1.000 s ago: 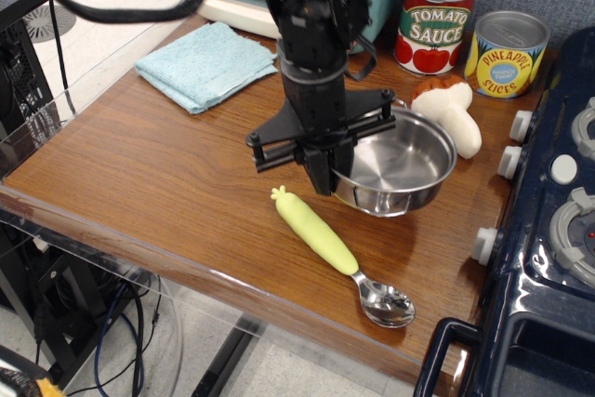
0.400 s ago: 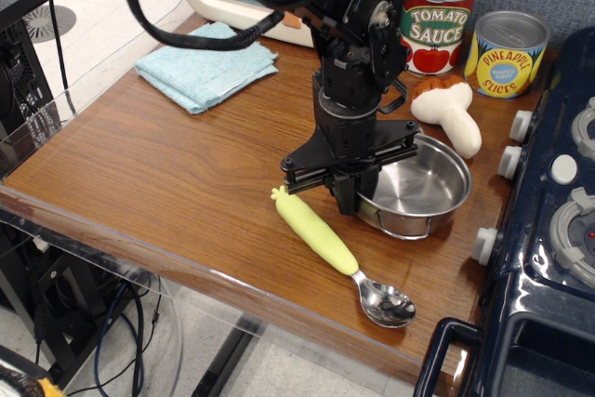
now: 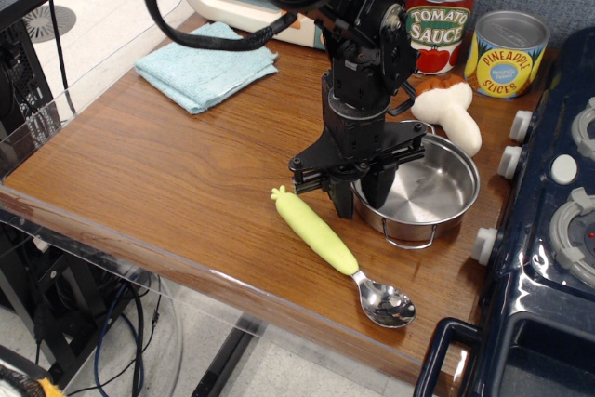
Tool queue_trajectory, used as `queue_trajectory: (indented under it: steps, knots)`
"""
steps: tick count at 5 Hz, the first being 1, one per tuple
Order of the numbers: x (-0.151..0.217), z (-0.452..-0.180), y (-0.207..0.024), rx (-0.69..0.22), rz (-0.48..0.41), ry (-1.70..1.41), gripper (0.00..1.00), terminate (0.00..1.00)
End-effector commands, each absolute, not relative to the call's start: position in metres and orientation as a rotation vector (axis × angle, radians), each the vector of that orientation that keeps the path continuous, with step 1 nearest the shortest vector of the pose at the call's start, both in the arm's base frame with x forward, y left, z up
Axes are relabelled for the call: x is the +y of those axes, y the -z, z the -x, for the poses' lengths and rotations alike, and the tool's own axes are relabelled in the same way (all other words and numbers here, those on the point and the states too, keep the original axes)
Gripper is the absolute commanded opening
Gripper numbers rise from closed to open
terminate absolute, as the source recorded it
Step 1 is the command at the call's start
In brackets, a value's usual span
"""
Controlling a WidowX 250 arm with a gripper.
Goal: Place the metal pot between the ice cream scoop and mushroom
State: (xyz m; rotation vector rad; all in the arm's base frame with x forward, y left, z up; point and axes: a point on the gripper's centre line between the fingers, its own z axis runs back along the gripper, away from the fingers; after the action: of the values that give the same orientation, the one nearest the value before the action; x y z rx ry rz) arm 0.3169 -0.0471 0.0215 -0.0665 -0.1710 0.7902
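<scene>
gripper (image 3: 353, 200) clamps metal pot (image 3: 429, 194) rim; btwn mushroom (image 3: 450, 110) & ice cream scoop (image 3: 337, 254)

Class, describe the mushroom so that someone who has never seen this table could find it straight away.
Start at the two labelled tin cans, tomato sauce and pineapple slices, at the back of the wooden table. Just in front of them lies the mushroom, beside the metal pot. It is soft, with a brown cap and white stem, not shiny metal.

Shiny steel metal pot (image 3: 428, 194); glossy wood-grain table (image 3: 167, 174); soft cloth towel (image 3: 206, 64); matt black end effector (image 3: 358, 200).
</scene>
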Motion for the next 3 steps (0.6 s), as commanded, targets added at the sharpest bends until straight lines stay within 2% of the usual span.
queue_trajectory:
  steps: [1, 3]
  knots:
    - [-0.037, -0.321, -0.044, -0.23, 0.08, -0.793, 1.0, 0.0]
    - [-0.022, -0.319, -0.08, -0.3, 0.108, -0.837, 1.0, 0.0]
